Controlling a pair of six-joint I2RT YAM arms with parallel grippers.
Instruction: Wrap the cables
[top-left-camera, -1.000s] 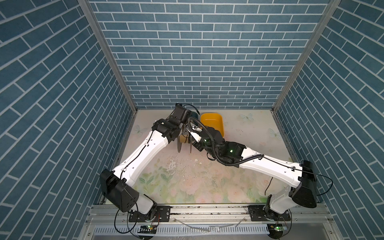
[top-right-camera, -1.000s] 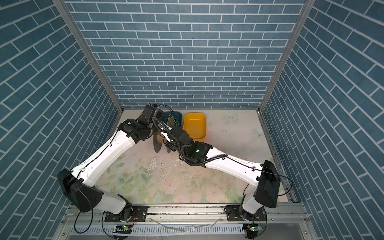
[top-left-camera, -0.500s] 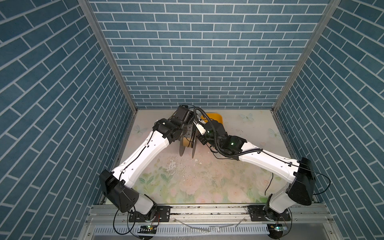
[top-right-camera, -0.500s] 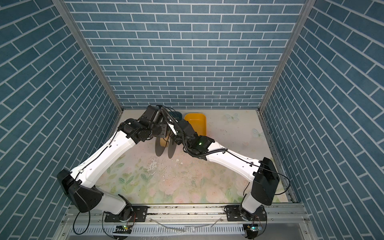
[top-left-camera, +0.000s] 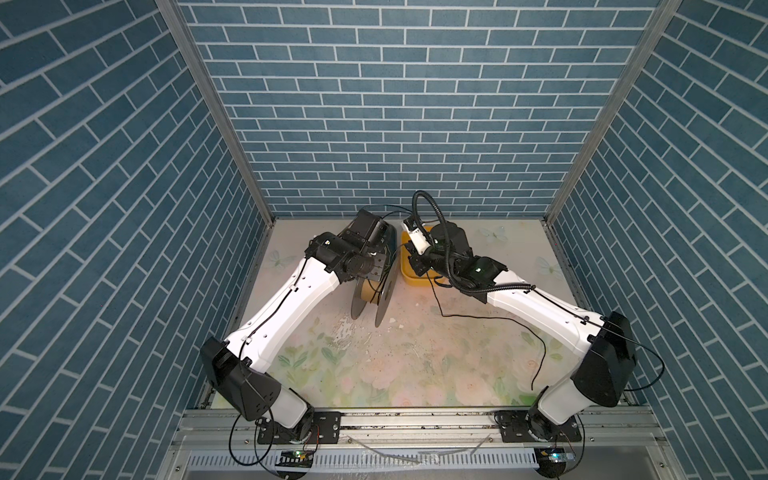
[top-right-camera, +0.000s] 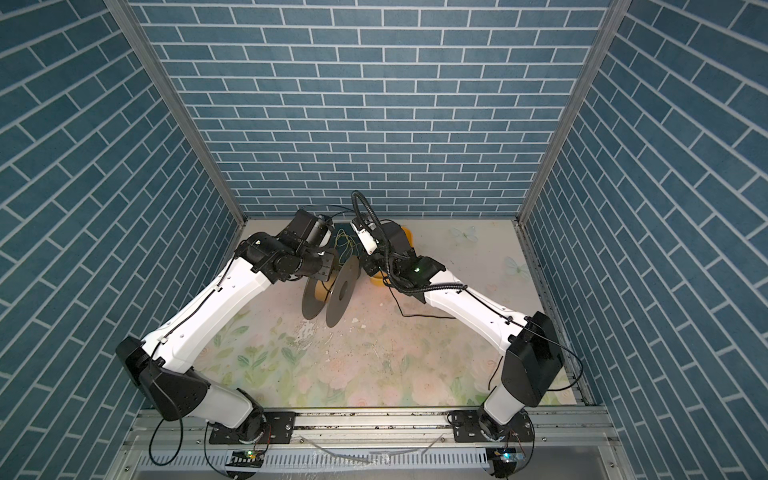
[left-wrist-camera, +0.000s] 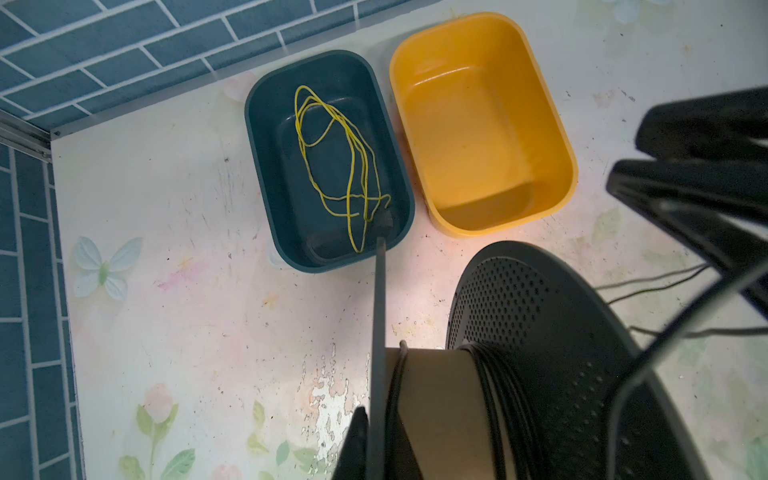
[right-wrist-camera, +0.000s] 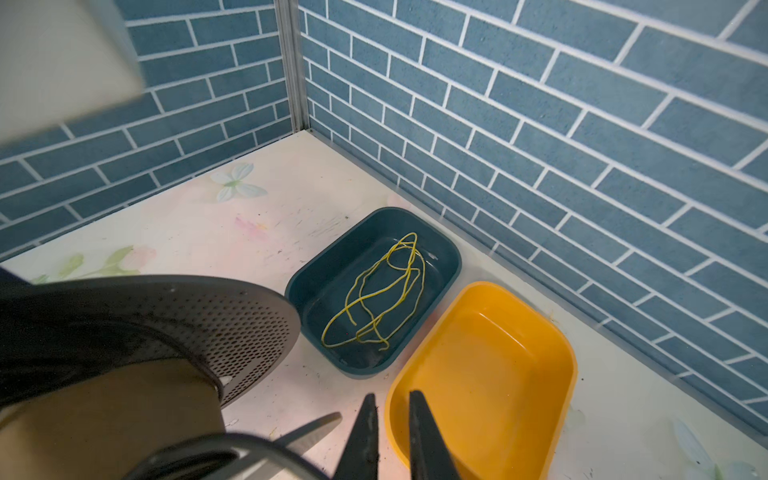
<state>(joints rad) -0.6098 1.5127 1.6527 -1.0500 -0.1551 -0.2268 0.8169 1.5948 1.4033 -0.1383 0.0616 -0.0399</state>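
The cables trail, in both top views, from under the right arm across the floral table toward its front right edge. The left end effector holds a spool with its discs on edge, well apart from the side walls, and open table lies in front of it. The right end effector hovers at the yellow bin.

The left wrist view shows the left end effector clenched on one thin flange. It also shows cable turns wound on the cardboard core. A teal bin holding yellow-green wire sits just beside the yellow bin.

In the right wrist view the right end effector has its fingers slightly parted, gripping nothing. They sit just beside the yellow bin's rim, and both bins lie near the back wall.
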